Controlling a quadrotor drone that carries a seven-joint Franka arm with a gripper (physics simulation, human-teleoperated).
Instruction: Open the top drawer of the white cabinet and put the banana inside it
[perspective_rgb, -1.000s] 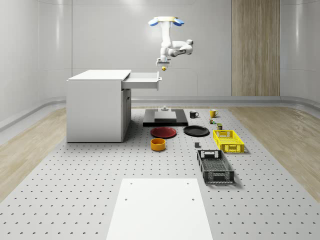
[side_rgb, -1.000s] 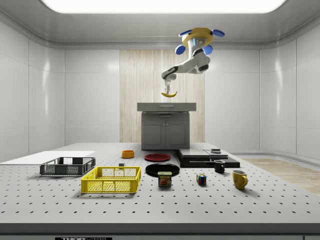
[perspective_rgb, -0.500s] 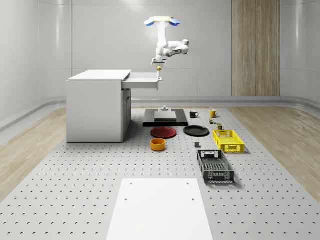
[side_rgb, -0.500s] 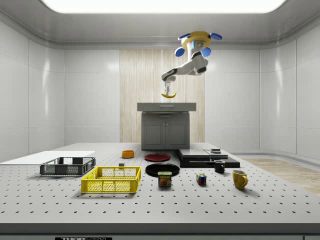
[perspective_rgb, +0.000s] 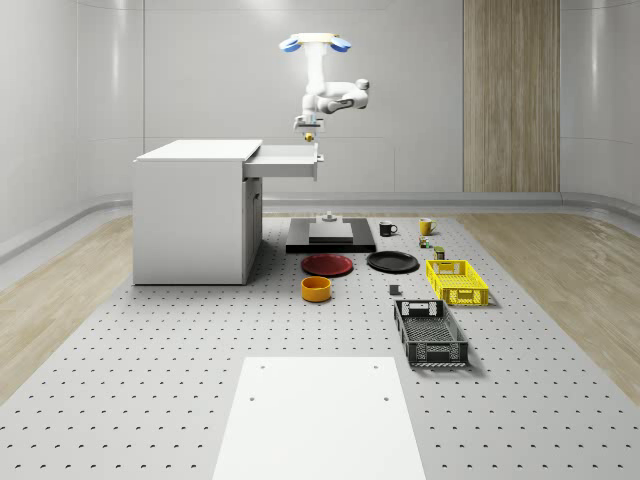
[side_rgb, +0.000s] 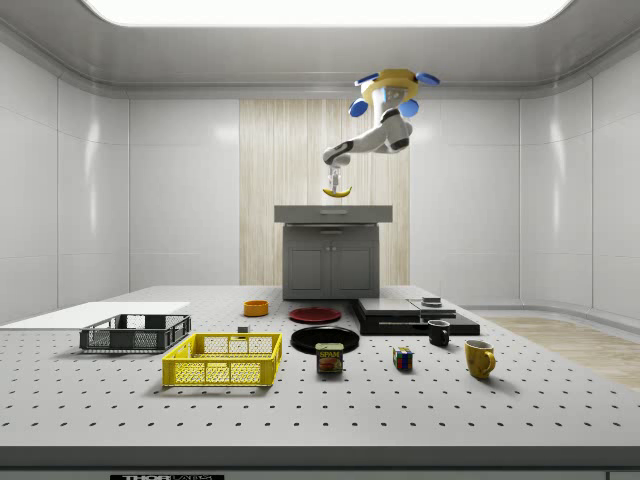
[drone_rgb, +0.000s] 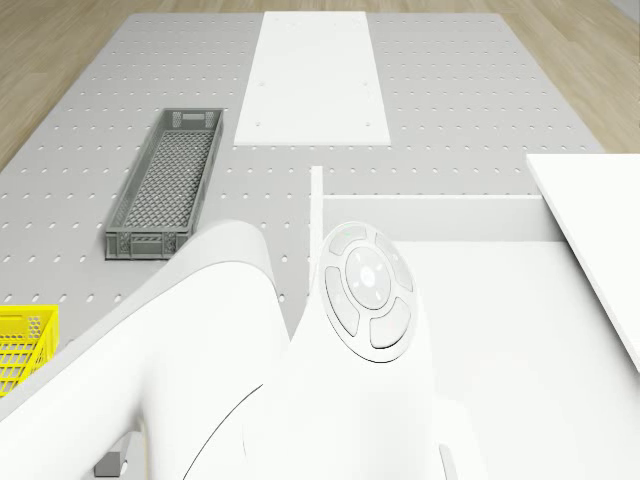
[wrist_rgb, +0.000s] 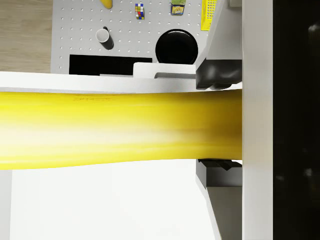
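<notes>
One banana (perspective_rgb: 309, 135) hangs clamped in the fingers above the open top drawer (perspective_rgb: 288, 160) of the white cabinet (perspective_rgb: 195, 210).
Hovering high over the drawer's outer end, the drone (perspective_rgb: 315, 43) bends its arm (perspective_rgb: 335, 95) down so the gripper (perspective_rgb: 308, 128) grasps the fruit just above the drawer's front edge, clear of it; on the counter (perspective_rgb: 150, 380) near the cabinet's foot lie a red plate (perspective_rgb: 328, 264) and an orange bowl (perspective_rgb: 316, 289).
</notes>
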